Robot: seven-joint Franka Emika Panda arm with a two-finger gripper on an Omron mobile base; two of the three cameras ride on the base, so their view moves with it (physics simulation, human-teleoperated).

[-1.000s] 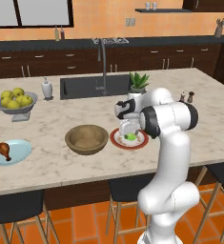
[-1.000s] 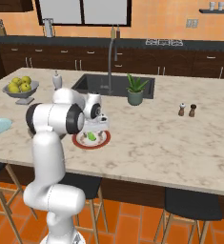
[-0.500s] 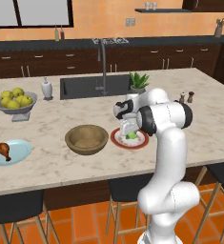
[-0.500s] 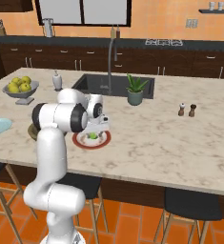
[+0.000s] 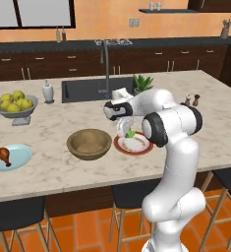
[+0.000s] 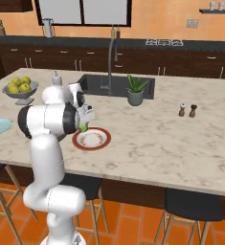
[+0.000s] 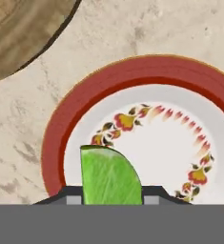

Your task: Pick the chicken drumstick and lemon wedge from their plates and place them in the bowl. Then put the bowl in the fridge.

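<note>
1. Lemon wedge [image 7: 109, 175] is sitting between the two dark tips of the tool [image 7: 112, 193] in the hand view, above the white plate with the red-brown rim [image 7: 147, 71]; the tips are pressing in on its sides, so the tool is clamped on it.
2. From the left base view, the wedge [image 5: 130, 133] is showing as a green spot under the tool [image 5: 125, 132], over the plate's far edge.
3. Just left of that plate, the brown wooden bowl [image 5: 89, 143] is standing on the counter [image 5: 63, 172].
4. Further left, the chicken drumstick [image 5: 3, 155] is lying on the pale blue plate [image 5: 19, 156].
5. Behind it, a grey fruit bowl [image 5: 16, 107] is holding round yellow-green fruits.
</note>
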